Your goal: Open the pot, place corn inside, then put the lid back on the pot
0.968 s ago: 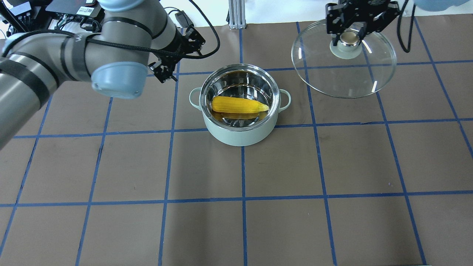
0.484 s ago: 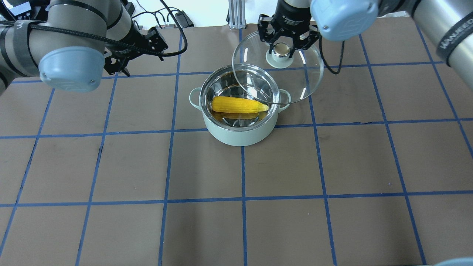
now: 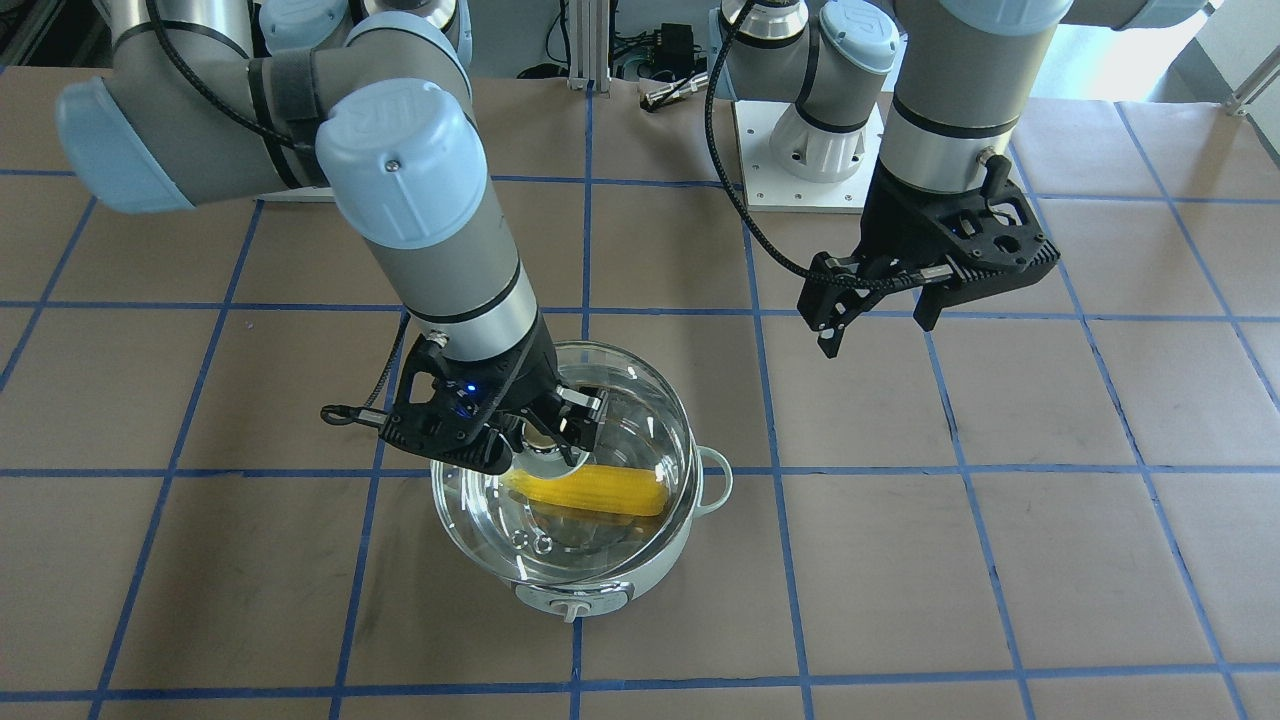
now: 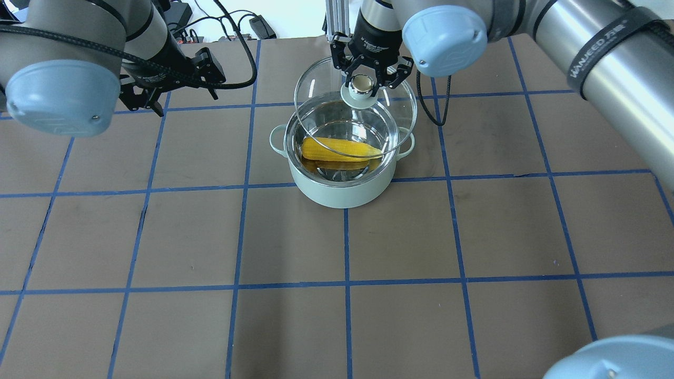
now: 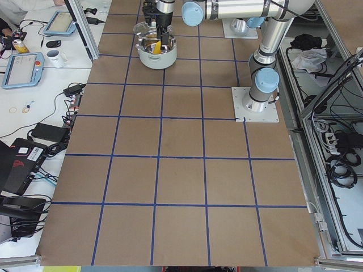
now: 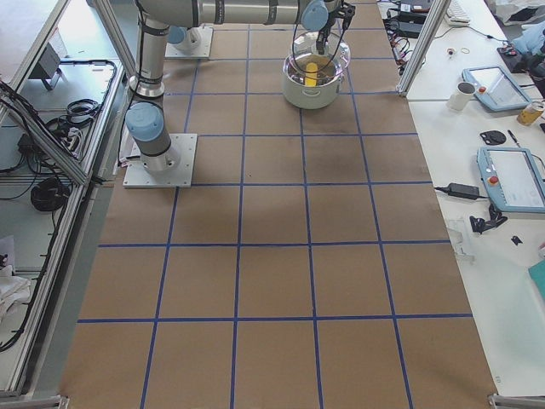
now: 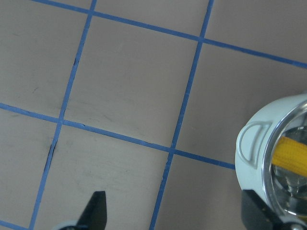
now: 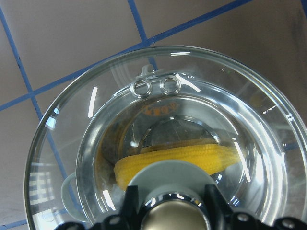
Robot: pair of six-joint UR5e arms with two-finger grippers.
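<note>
Clamping the right gripper (image 4: 362, 84) on the clear glass domed lid (image 4: 401, 113), apparently lining it up over the mint-green pot (image 4: 342, 193) holding a yellow corn cob (image 4: 339, 150), with the left gripper (image 3: 878, 322) spread wide, well aside.

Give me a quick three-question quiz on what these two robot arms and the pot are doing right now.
1. True or false: the corn lies inside the pot.
2. What does the right gripper hold? A) the lid, by its knob; B) the corn; C) nothing.
3. Fill the blank: the left gripper, off to the side of the pot, is ___ and holds nothing.

Key: 1 true; 2 A; 3 open.
</note>
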